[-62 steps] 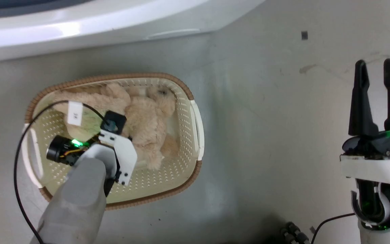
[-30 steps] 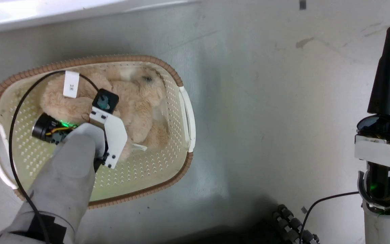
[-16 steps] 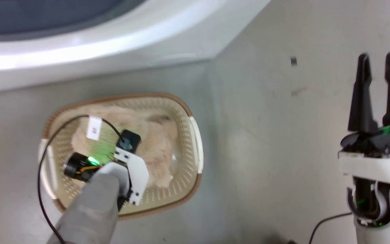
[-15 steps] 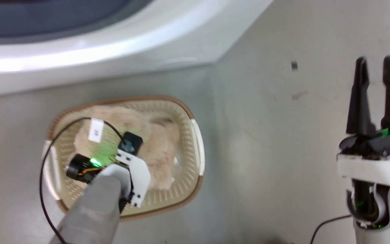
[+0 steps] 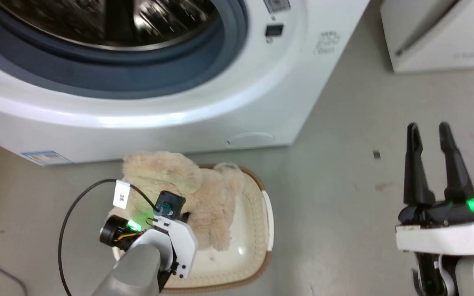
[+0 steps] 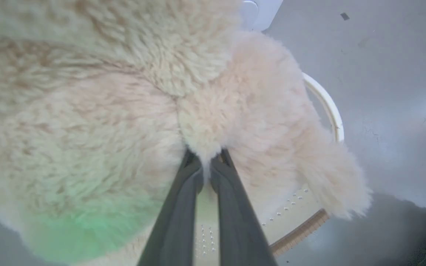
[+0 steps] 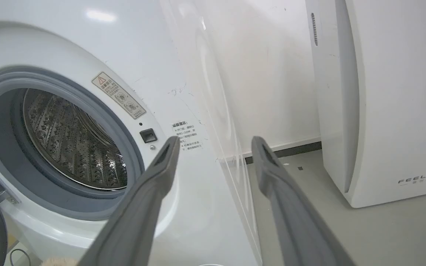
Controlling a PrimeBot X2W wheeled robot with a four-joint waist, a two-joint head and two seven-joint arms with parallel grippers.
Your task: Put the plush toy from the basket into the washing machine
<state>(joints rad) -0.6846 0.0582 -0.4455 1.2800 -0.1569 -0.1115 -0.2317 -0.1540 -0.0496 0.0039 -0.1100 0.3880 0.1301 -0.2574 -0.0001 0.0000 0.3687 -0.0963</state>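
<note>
- Step in hand: transfer of the plush toy (image 5: 191,189) from the basket (image 5: 268,224) to the washing machine (image 5: 261,82). Pick-up appears complete; insertion is not yet done.
- The left gripper (image 6: 206,164) is clenched on a tuft of the toy's fur, which is pinched between its nearly touching fingers (image 6: 183,207).
- Toy location, head view: 7 o'clock, hanging over the far half of the basket and apparently clear of the basket floor. One limb dangles near the rim.
- The right gripper (image 5: 428,126) is released and empty at 4 o'clock, well apart from the toy.
- The machine opening sits at 11 o'clock, with the drum (image 5: 109,20) exposed.
- Next move: carry the toy toward 11 o'clock, over the grey gasket (image 5: 138,78), into the drum, then release.
- Caution: the grip holds fur only, so the bulky toy may swing, slip or snag on the gasket.
</note>
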